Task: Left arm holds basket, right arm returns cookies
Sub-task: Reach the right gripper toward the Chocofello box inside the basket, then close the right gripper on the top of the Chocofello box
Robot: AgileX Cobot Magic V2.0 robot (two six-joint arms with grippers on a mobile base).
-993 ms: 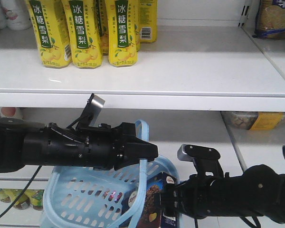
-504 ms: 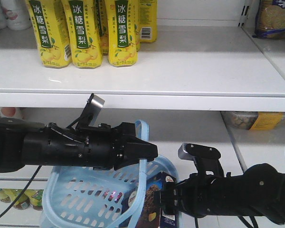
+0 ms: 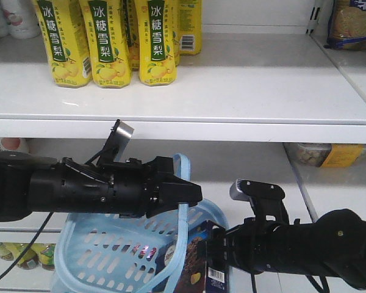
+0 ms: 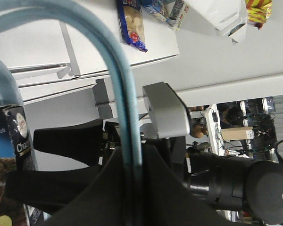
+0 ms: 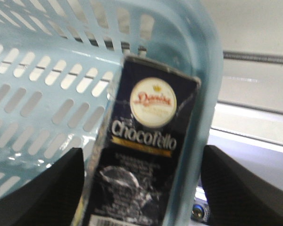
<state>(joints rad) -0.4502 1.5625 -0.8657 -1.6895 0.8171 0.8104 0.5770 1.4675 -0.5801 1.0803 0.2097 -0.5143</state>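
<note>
The light blue basket (image 3: 110, 250) hangs below the shelf by a hoop handle (image 3: 183, 163). My left gripper (image 3: 192, 195) is shut on that handle; in the left wrist view the handle (image 4: 118, 80) runs down between the closed jaws (image 4: 132, 188). The dark cookie box (image 3: 198, 259) stands upright inside the basket, against its right wall. My right gripper (image 3: 216, 253) is open at the box. In the right wrist view the box (image 5: 146, 155) and the basket wall (image 5: 198, 117) lie between the spread fingers (image 5: 42, 188), which do not touch them.
A white shelf (image 3: 232, 129) runs just above both arms, with yellow drink bottles (image 3: 104, 39) at its left. Biscuit packs (image 3: 354, 21) sit at the top right and more packs (image 3: 323, 154) lie on the lower shelf at right. Small bottles (image 3: 18, 253) stand at the lower left.
My right arm has edged left and slightly up, bringing its open gripper closer around the cookie box. The left arm and the basket have stayed still.
</note>
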